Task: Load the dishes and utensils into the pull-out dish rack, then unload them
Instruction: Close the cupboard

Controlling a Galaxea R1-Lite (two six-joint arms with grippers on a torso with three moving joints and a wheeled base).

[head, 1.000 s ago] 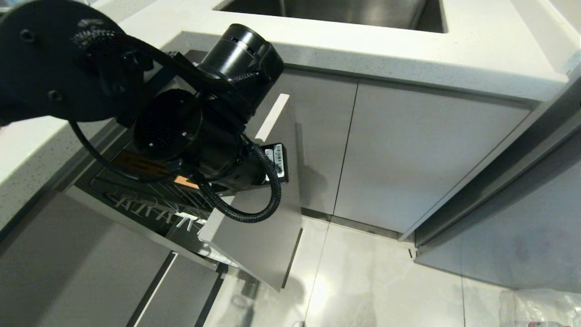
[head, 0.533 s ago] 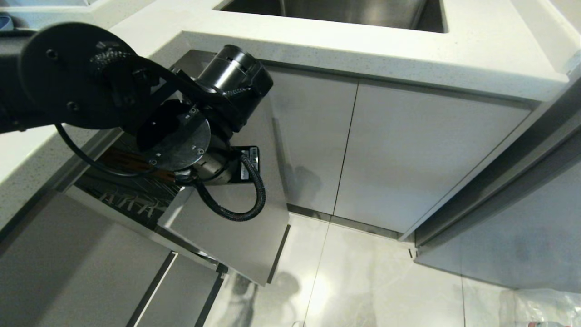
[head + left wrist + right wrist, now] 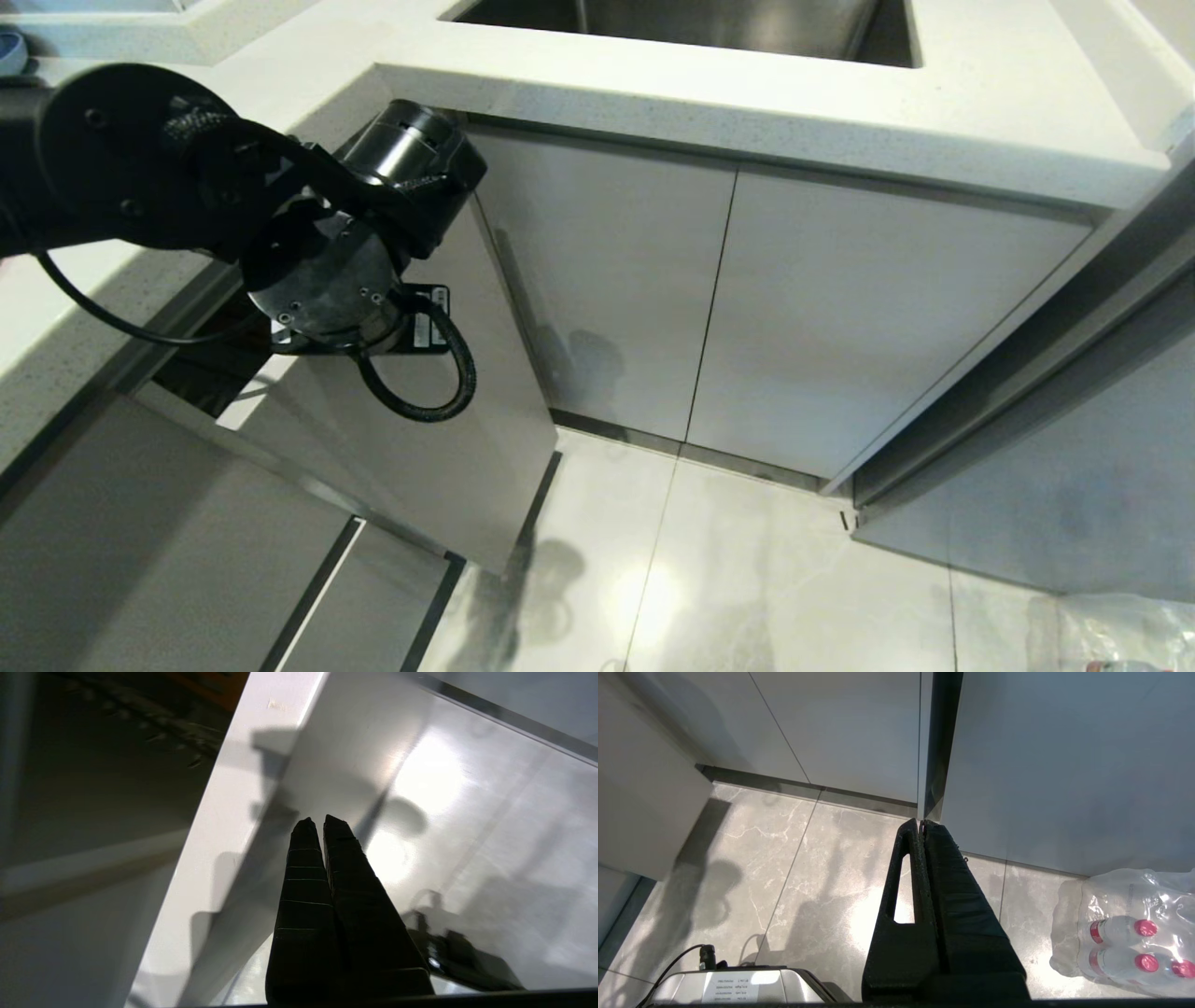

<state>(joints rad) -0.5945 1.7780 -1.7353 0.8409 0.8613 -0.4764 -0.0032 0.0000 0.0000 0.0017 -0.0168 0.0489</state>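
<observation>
The pull-out dish rack is slid almost fully into the cabinet. Its pale front panel (image 3: 448,439) stands a little out from the neighbouring doors. My left arm (image 3: 327,271) hangs over the panel's top edge and hides its own fingers in the head view. In the left wrist view my left gripper (image 3: 321,821) is shut and empty. Its tips rest at the panel's face (image 3: 373,756), just beside the white top edge (image 3: 219,826). A bit of chrome wire (image 3: 177,723) and the bamboo strip (image 3: 210,683) show in the dark gap. The dishes and utensils are out of view. My right gripper (image 3: 920,822) is shut and parked above the floor.
A white counter (image 3: 747,103) with a steel sink (image 3: 691,23) runs above the grey cabinet doors (image 3: 840,317). Glossy floor tiles (image 3: 747,579) lie below. A wrapped pack of water bottles (image 3: 1125,933) sits on the floor at the right, and my base (image 3: 733,987) is close by.
The rack has slid back into the cabinet, and my left arm has moved with its front panel. The wire basket, open to view a second ago, is now almost hidden.
</observation>
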